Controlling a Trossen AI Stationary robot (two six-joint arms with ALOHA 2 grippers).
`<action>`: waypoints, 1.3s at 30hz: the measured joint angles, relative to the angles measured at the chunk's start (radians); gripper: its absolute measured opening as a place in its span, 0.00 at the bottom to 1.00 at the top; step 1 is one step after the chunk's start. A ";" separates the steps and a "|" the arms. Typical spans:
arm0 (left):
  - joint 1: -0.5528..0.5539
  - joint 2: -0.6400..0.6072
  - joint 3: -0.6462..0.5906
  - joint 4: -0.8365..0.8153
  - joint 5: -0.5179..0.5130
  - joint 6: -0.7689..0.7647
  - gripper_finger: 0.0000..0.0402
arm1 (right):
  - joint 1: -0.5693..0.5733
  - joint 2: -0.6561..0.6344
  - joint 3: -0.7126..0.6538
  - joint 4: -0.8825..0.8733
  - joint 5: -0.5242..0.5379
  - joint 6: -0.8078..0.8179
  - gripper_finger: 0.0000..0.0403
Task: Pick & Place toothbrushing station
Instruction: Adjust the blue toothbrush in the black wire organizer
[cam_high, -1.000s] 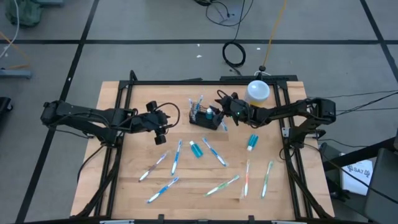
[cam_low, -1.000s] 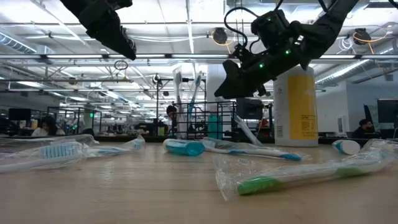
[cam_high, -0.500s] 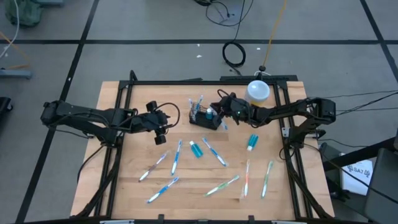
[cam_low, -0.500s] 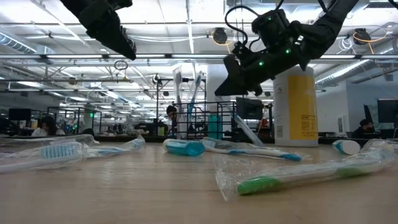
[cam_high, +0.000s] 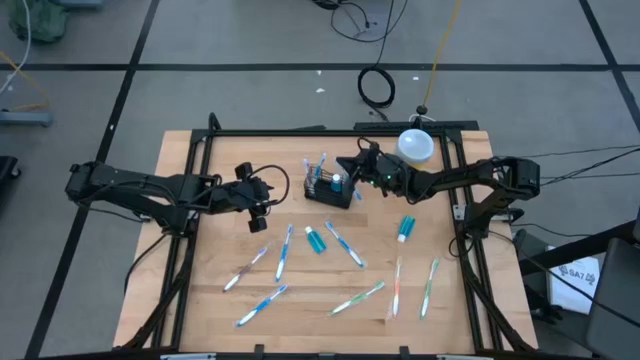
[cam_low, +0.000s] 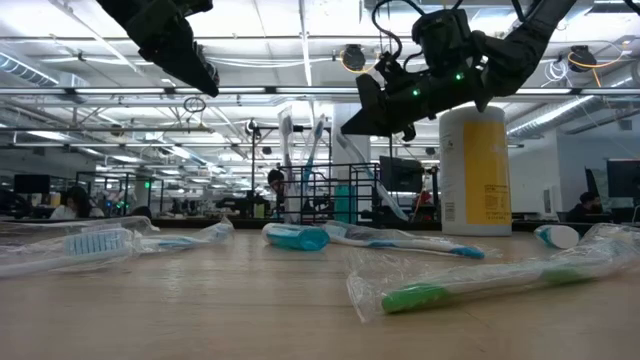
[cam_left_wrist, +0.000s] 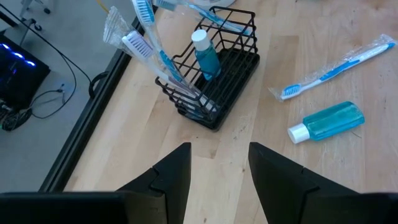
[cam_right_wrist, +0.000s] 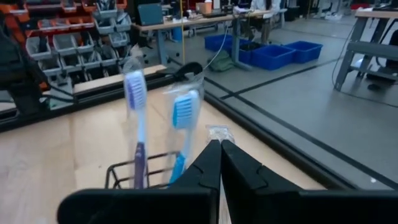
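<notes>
Pale wooden boards form the table (cam_high: 220, 300), ringed by a black metal frame on a grey tiled floor. From above, the small black wire-frame caddy (cam_high: 331, 190) stands near the table's far middle, with 2 wrapped toothbrushes and a small teal bottle upright in it. The right gripper (cam_high: 345, 164) hangs at the caddy's far right corner, its fingers pressed together on a wrapped toothbrush. The left gripper (cam_high: 252, 222) waits well to the caddy's left, its fingers apart. A tall yellow bottle with a white lid (cam_high: 415, 146) stands by the far right rail. Several wrapped toothbrushes lie scattered on the near boards, along with a teal bottle lying flat (cam_high: 316, 240).

At table height, the caddy (cam_low: 330, 195) stands on the wood behind the clutter, and the right gripper (cam_low: 352, 127) hovers above it (clear of the wire). The yellow bottle (cam_low: 474, 170) rises just to its right.

Past the left wrist's parted fingers (cam_left_wrist: 174, 174), the caddy (cam_left_wrist: 214, 74) sits on the boards, the flat teal bottle (cam_left_wrist: 326, 122) nearby.

Past the right wrist's closed fingers (cam_right_wrist: 211, 165), 2 brush heads stand up from the caddy's rim (cam_right_wrist: 127, 171).
</notes>
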 joint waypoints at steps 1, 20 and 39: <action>0.000 0.000 0.000 0.000 0.000 0.000 0.42 | -0.003 0.000 0.000 0.000 0.000 0.000 0.00; 0.000 0.000 0.000 -0.001 0.000 0.009 0.42 | -0.014 0.000 0.000 0.190 -0.002 -0.098 0.00; 0.000 0.000 0.000 -0.001 0.026 0.006 0.42 | 0.114 0.000 0.000 0.242 0.140 -0.253 0.00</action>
